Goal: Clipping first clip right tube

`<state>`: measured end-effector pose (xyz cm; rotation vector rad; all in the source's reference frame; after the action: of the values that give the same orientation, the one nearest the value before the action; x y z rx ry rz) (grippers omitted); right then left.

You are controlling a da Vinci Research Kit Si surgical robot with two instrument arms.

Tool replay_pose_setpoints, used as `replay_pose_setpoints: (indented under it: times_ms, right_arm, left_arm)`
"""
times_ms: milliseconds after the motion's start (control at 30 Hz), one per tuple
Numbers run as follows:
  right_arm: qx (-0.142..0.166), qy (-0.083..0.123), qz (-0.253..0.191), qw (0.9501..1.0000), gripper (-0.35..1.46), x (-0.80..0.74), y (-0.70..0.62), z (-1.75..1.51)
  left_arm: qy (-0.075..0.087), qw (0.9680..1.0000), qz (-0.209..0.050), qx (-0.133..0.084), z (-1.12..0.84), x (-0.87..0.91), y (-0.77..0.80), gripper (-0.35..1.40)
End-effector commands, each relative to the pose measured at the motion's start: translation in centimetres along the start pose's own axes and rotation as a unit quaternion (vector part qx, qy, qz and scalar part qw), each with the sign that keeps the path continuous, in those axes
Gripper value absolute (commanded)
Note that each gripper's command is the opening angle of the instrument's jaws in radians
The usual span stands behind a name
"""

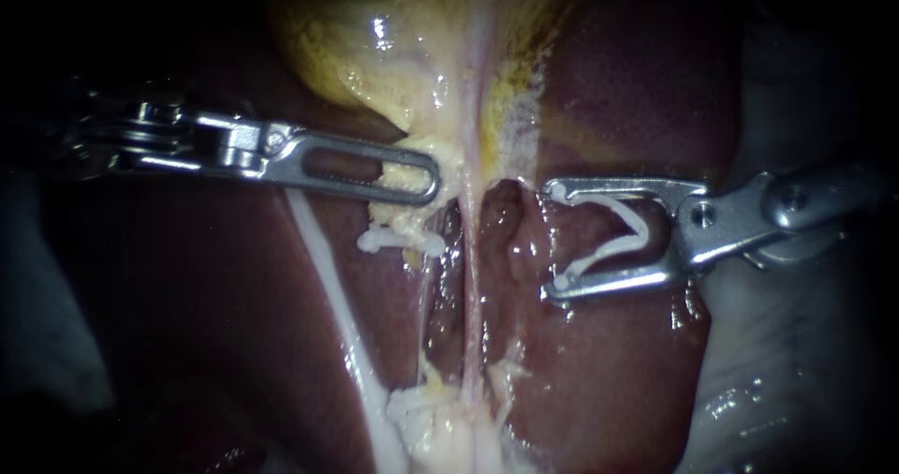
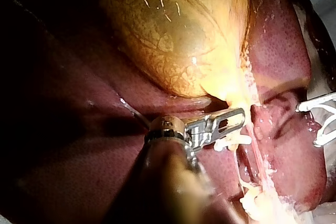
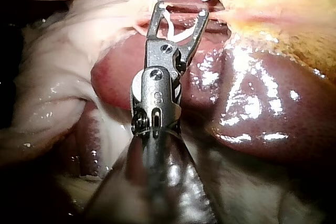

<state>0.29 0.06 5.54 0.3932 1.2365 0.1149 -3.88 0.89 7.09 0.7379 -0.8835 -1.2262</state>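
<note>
Beside the tube (image 1: 473,277), right instrument (image 1: 552,241) holding clip (image 1: 644,235) — left instrument (image 1: 429,179) gripping gallbladder (image 1: 375,52)

Gallbladder (image 1: 375,52), upper centre: ochre yellow, with a fine darker net pattern. Liver (image 1: 618,90), right of it: dark maroon. Tube (image 1: 472,287), centre: pale pinkish white. Clip (image 1: 623,235), right: white. Left instrument (image 1: 426,179) and right instrument (image 1: 552,242): bright silver. Strand (image 1: 328,268), lower left: white.

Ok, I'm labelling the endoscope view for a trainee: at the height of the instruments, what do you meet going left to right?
left instrument → pale tube running down the middle → right instrument, with a white clip held between its jaws
</note>
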Motion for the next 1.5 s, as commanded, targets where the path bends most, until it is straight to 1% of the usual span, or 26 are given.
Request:
replay_pose_setpoints:
  times_ms: [33,133,200,233,300,433,533,567,633,733,833,967,1000,1100,1167,1233,1333,1367,1500]
  right_arm:
    - [0.0,0.0,0.0,1.0,0.5,0.0,0.0,0.0]
    - [0.0,0.0,0.0,1.0,0.5,0.0,0.0,0.0]
    - [0.0,0.0,0.0,1.0,0.5,0.0,0.0,0.0]
    - [0.001,0.0,0.0,1.0,0.5,0.0,0.0,0.0]
    - [0.001,0.0,0.0,1.0,0.5,0.0,0.0,0.0]
    - [0.001,0.0,0.0,1.0,0.5,0.0,0.0,0.0]
    - [0.003,0.001,0.0,1.0,0.5,0.0,-0.01,0.02]
    - [0.004,0.001,0.002,1.0,0.5,-0.01,-0.01,0.03]
    - [0.006,0.0,0.022,0.9997,0.49,-0.03,-0.03,0.08]
    - [0.012,-0.016,0.077,0.9969,0.48,-0.14,-0.09,0.23]
    - [0.019,-0.03,0.116,0.9927,0.46,-0.34,-0.17,0.48]
    - [0.026,-0.046,0.15,0.9873,0.46,-0.62,-0.25,0.83]
    - [0.025,-0.046,0.164,0.9851,0.46,-0.69,-0.27,0.93]
    - [0.027,-0.048,0.183,0.9816,0.46,-0.85,-0.3,1.15]
    - [0.029,-0.049,0.191,0.98,0.46,-0.9,-0.32,1.26]
    - [0.031,-0.04,0.201,0.9782,0.46,-0.92,-0.33,1.35]
    - [0.034,-0.014,0.22,0.9749,0.46,-0.88,-0.31,1.44]
    - [0.034,-0.005,0.228,0.973,0.46,-0.87,-0.31,1.46]
    - [0.04,0.023,0.247,0.9679,0.46,-0.83,-0.32,1.54]
  left_arm:
    - [0.0,1.0,0.0,0.0,-0.01,0.0,0.0,-0.35]
    - [0.004,1.0,-0.001,0.004,-0.14,-0.05,-0.02,-0.35]
    - [0.004,1.0,-0.002,0.004,-0.3,-0.11,-0.04,-0.35]
    - [0.003,1.0,-0.003,0.002,-0.36,-0.12,-0.05,-0.35]
    - [-0.002,1.0,-0.006,-0.003,-0.58,-0.21,-0.11,-0.35]
    - [-0.015,0.9998,-0.014,-0.007,-0.92,-0.34,-0.24,-0.35]
    - [-0.019,0.9997,-0.012,-0.009,-1.04,-0.38,-0.31,-0.35]
    - [-0.021,0.9997,-0.013,-0.008,-1.04,-0.38,-0.32,-0.35]
    - [-0.022,0.9996,-0.013,-0.009,-1.03,-0.37,-0.34,-0.35]
    - [-0.023,0.9996,-0.013,-0.01,-0.99,-0.34,-0.34,-0.35]
    - [-0.024,0.9996,-0.013,-0.011,-0.98,-0.34,-0.35,-0.35]
    - [-0.025,0.9995,-0.013,-0.012,-0.98,-0.33,-0.36,-0.35]
    - [-0.025,0.9995,-0.013,-0.012,-0.98,-0.33,-0.37,-0.35]
    - [-0.024,0.9995,-0.014,-0.011,-0.97,-0.33,-0.38,-0.35]
    - [-0.024,0.9996,-0.014,-0.011,-0.96,-0.33,-0.39,-0.35]
    - [-0.024,0.9996,-0.014,-0.011,-0.95,-0.32,-0.4,-0.35]
    - [-0.023,0.9996,-0.014,-0.01,-0.94,-0.32,-0.41,-0.35]
    - [-0.023,0.9996,-0.014,-0.01,-0.94,-0.32,-0.42,-0.35]
    - [-0.023,0.9996,-0.014,-0.01,-0.93,-0.32,-0.42,-0.35]
